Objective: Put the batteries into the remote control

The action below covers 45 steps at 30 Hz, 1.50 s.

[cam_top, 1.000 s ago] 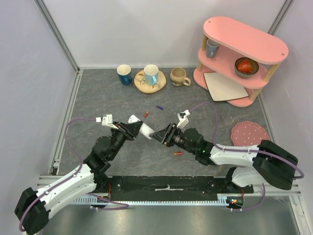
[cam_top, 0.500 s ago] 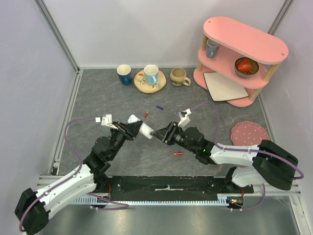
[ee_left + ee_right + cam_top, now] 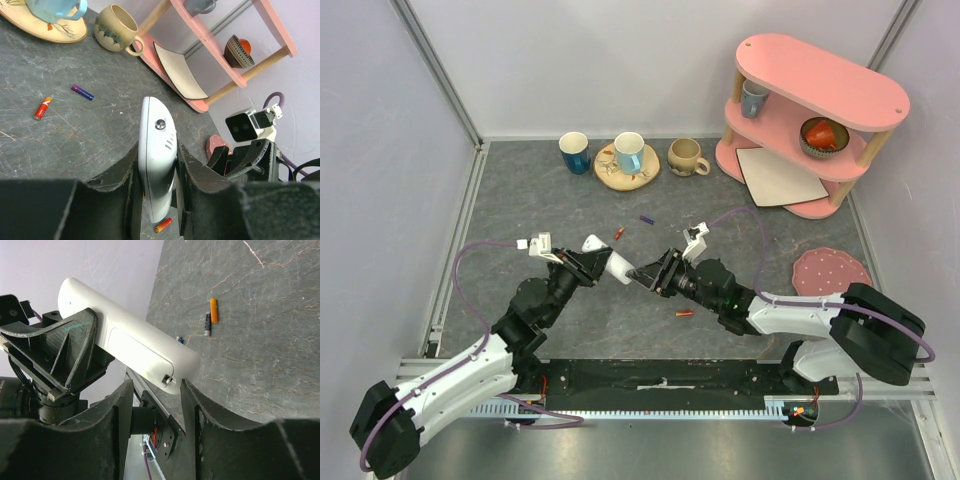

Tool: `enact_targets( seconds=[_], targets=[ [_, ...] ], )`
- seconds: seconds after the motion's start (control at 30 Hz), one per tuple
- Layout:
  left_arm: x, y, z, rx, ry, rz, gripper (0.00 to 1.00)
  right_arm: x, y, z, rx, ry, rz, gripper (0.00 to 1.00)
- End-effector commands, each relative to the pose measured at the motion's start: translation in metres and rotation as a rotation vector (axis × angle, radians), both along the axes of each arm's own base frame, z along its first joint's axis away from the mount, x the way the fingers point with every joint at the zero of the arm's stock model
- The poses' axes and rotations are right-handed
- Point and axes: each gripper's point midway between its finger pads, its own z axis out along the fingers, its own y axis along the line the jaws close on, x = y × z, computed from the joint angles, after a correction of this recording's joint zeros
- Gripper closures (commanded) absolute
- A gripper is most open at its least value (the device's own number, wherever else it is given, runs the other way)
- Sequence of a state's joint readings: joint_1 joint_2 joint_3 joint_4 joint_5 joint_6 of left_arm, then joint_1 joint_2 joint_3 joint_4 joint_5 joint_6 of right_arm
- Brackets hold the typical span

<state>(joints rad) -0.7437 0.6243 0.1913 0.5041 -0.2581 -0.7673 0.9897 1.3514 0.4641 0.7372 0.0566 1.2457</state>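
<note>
My left gripper (image 3: 588,262) is shut on the white remote control (image 3: 607,264) and holds it above the table, back side towards the right arm. In the left wrist view the remote (image 3: 158,150) stands edge-on between the jaws. My right gripper (image 3: 646,274) is open, its fingertips (image 3: 192,400) on either side of the remote's end (image 3: 150,352), where the cover latch shows. Batteries lie on the table: a red-orange one (image 3: 618,234), a purple one (image 3: 646,219) and another red-orange one (image 3: 685,314). Three batteries show in the left wrist view (image 3: 42,108), (image 3: 82,92).
At the back stand a blue cup (image 3: 574,152), a light blue cup on a wooden plate (image 3: 629,152) and a beige mug (image 3: 685,156). A pink shelf (image 3: 820,85) with a white card (image 3: 780,176) is at the back right. A pink mat (image 3: 830,272) lies at the right.
The right gripper has edged slightly left towards the remote's end. The left gripper holds the remote in the same place.
</note>
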Motion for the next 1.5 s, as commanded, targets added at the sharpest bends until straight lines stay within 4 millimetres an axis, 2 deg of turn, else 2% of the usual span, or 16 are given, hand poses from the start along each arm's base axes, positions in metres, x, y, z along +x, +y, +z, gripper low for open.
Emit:
enact_targets(
  seconds=[0.0,0.7,1.17,1.47],
  targets=[
    [-0.003,-0.005,0.021,-0.058,-0.057,-0.026,0.98,0.005,0.011,0.032,0.085,-0.054,0.013,0.49],
    [0.000,-0.002,0.016,-0.026,-0.046,-0.003,0.98,0.007,0.012,0.040,0.096,-0.063,0.010,0.48],
    [-0.002,-0.002,0.024,-0.048,-0.063,-0.009,0.98,0.009,0.009,0.024,0.045,-0.034,-0.006,0.50],
    [-0.002,0.001,0.026,-0.059,-0.070,0.000,0.98,0.009,0.006,0.023,0.049,-0.029,-0.010,0.49]
  ],
)
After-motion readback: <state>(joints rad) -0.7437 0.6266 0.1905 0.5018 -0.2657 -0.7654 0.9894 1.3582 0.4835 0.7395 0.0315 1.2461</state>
